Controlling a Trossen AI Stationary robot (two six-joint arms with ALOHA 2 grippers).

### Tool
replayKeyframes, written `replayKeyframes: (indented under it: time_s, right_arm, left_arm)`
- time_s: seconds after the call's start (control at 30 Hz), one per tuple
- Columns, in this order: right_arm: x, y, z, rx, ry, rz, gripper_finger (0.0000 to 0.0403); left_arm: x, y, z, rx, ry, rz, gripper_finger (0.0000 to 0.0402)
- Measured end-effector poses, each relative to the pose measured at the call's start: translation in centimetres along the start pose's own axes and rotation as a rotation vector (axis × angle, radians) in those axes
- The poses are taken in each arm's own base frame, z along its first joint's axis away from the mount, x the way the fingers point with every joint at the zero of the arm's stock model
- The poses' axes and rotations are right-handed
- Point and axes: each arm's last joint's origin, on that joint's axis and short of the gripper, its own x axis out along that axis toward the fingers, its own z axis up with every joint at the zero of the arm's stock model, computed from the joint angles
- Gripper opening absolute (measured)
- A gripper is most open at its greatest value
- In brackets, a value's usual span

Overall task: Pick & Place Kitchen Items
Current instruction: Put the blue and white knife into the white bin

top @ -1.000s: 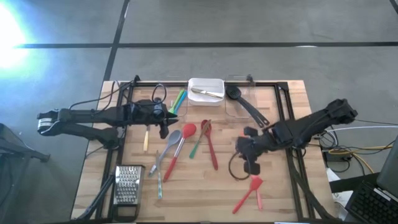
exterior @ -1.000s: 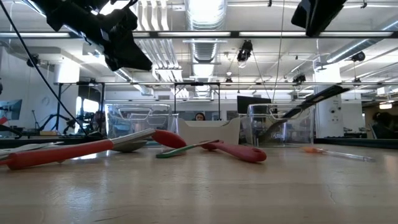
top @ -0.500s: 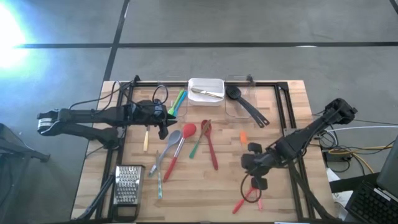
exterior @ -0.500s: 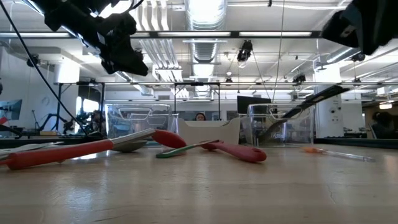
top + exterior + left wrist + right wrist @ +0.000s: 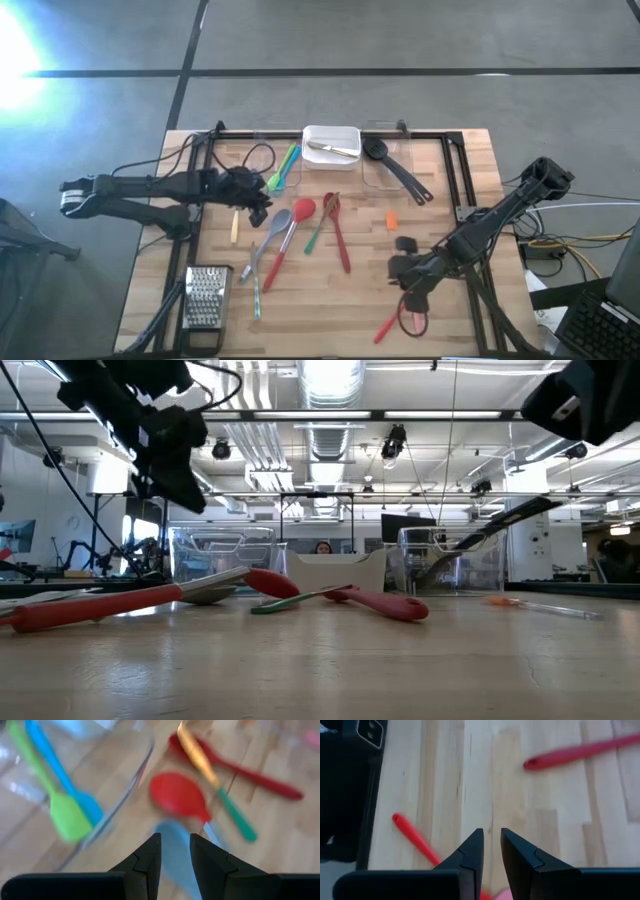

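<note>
Done: green and blue spatulas (image 5: 284,165) sit in your clear bin.
Left: red spoons (image 5: 290,232) lie loose on the worktop (image 5: 350,290).
Left hand (image 5: 174,854): narrow gap, empty.
Right hand (image 5: 491,851): narrow, empty, over a red utensil (image 5: 415,839).

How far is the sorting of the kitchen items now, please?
Partly done. A green spatula and a blue one lie in the left clear bin, cutlery in the white tray, a black spoon in the right bin. Both end effectors, left and right, hold nothing. The red spoon and others remain on the table.
</note>
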Motion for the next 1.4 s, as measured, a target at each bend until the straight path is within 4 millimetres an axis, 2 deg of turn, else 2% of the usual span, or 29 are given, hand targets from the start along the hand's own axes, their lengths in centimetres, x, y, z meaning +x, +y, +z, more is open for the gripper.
replayKeyframes:
  time_s: [0.23,0.4,0.57,0.87,1.13,1.4]
  right_arm:
    - [0.0,0.0,0.9,-0.146,-0.133,-0.079,0.0064]
    - [-0.4,-0.2,2.2,-0.172,-0.229,-0.151,0.0065]
    - [-0.7,-0.6,3.0,-0.153,-0.249,-0.162,0.0073]
    - [-0.6,-1.4,3.4,-0.129,-0.249,-0.183,0.0073]
    - [-0.9,-1.4,4.1,-0.111,-0.272,-0.178,0.0082]
    - [-1.7,-1.1,5.0,-0.098,-0.302,-0.163,0.0072]
  left_arm:
    - [-0.1,-0.1,-1.5,0.202,0.137,0.021,0.0095]
    - [-0.3,-0.8,-2.3,0.25,0.215,-0.065,0.008]
    - [-0.9,-3.0,-4.2,0.474,0.295,-0.17,0.0061]
    - [-2.4,-7.6,-6.8,0.711,0.235,-0.377,0.0043]
    - [-2.0,-9.5,-8.5,0.705,0.291,-0.422,0.0078]
    - [1.0,-10.9,-10.1,0.873,0.396,-0.453,0.0134]
